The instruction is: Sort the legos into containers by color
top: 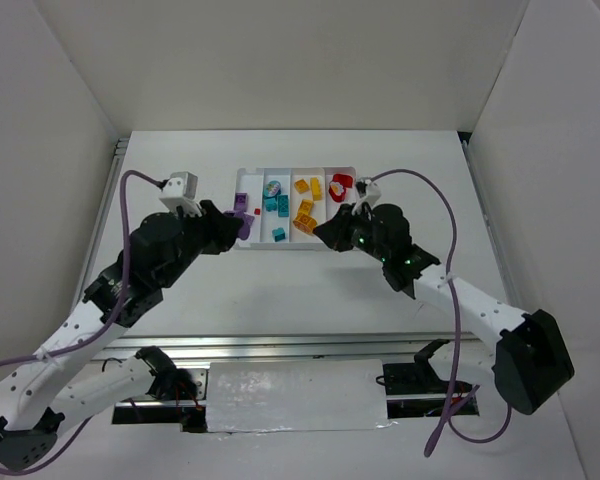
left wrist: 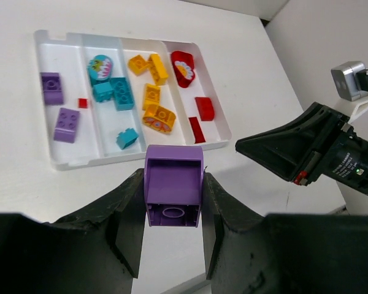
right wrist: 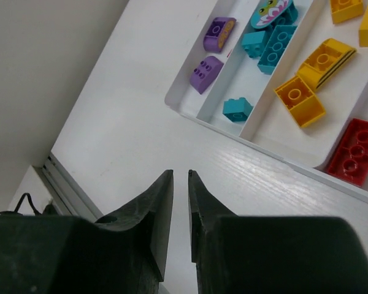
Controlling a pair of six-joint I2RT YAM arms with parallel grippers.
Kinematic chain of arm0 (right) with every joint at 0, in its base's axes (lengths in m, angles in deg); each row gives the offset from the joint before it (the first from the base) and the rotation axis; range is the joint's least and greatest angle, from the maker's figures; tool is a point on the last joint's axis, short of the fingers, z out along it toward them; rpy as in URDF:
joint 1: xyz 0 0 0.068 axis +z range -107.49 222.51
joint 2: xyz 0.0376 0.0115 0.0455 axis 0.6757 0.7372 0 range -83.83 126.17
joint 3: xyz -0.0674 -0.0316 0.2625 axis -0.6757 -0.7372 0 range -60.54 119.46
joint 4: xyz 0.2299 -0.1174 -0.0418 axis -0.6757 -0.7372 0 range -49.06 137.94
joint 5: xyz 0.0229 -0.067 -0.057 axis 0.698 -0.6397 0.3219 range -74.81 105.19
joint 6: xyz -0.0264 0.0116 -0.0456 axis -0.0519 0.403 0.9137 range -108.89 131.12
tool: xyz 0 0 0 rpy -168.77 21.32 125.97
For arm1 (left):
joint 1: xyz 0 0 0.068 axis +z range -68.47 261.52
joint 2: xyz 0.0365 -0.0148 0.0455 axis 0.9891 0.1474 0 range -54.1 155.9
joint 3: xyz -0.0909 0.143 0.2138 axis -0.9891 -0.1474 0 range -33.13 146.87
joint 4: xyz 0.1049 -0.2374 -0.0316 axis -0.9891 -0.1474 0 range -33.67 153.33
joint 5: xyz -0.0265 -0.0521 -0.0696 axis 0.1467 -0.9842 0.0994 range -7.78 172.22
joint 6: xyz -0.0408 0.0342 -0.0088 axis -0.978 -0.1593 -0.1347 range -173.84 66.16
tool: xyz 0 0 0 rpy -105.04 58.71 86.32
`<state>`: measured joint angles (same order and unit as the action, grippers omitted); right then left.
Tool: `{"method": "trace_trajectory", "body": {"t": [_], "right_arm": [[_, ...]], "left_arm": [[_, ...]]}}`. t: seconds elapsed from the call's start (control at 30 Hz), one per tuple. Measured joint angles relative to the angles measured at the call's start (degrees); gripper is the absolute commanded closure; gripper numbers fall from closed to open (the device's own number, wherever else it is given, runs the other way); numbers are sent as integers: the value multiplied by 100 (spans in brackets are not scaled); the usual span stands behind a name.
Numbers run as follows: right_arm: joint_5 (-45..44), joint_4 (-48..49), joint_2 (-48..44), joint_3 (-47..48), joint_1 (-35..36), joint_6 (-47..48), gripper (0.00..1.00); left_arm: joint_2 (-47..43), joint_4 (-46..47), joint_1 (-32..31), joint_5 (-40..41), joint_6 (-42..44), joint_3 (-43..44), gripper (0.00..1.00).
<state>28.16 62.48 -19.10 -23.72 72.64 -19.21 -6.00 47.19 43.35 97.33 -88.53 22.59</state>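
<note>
The left fingers (left wrist: pixel 126 214) are set part-way open and clamped on the two sides of a purple plastic lego brick (left wrist: pixel 173 187), its hollow side turned toward the wrist camera. The brick is held off the white desk (left wrist: pixel 245 73), just at the near rim of the shallow white plastic four-compartment tray (left wrist: pixel 80 164) and not yet over the leftmost compartment (left wrist: pixel 55 58), where two purple bricks (left wrist: pixel 66 124) already lie. The right fingers (right wrist: pixel 153 214) are all but closed, with only a thin slit between them; nothing is held, and they hang over bare desk near the tray's near edge. A release made here would likely drop the brick on the desk outside the rim. If it is carried too far to the right, it could fall into the teal compartment (left wrist: pixel 101 122) next door. A drop from too high could see it bounce off the purple bricks and over a divider. A tiny red piece (left wrist: pixel 83 103) lies at the divider between those two compartments and could be knocked further astray.
</note>
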Motion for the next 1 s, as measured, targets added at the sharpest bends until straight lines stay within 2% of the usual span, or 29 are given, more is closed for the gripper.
{"method": "trace_trajectory", "body": {"t": [0.07,0.1,0.13,0.37,0.4,0.53,0.63,0.7,0.73,0.77,0.83,1.0], "right_arm": [[-240,-313,280,463,247,20,75],[-409,-459,426,680,389,15,71],[-588,-625,557,872,516,4,58],[-2015,-1895,2048,2651,1224,-330,57],[-2166,-2006,2114,2719,1257,-431,36],[-2568,-2140,1845,2433,1233,-791,26],[-2485,-2166,1729,2417,1189,-765,29],[-2514,-2455,2044,2881,1224,-715,36],[-2544,-2745,2457,3416,1257,-691,41],[-2579,-2848,2841,3915,1287,-660,55],[-2570,-3110,3696,4948,1340,-603,65],[-2787,-4144,5814,7497,1443,-505,62]], "left_arm": [[-138,-472,0,256,-168,175,100],[-192,-697,0,376,-203,264,100],[-254,-940,0,514,-254,363,100],[-448,-2120,15,1272,-345,778,100],[-332,-2179,50,1364,-339,855,100],[562,-2214,463,1187,-321,1287,100],[1093,-2144,688,960,-376,1318,100],[1095,-2286,706,981,-479,1318,100],[1003,-2378,719,1025,-490,1333,100],[909,-2472,721,1067,-496,1373,100],[603,-2612,730,1163,-455,1421,100],[-577,-2616,765,1222,39,1038,100]]}}
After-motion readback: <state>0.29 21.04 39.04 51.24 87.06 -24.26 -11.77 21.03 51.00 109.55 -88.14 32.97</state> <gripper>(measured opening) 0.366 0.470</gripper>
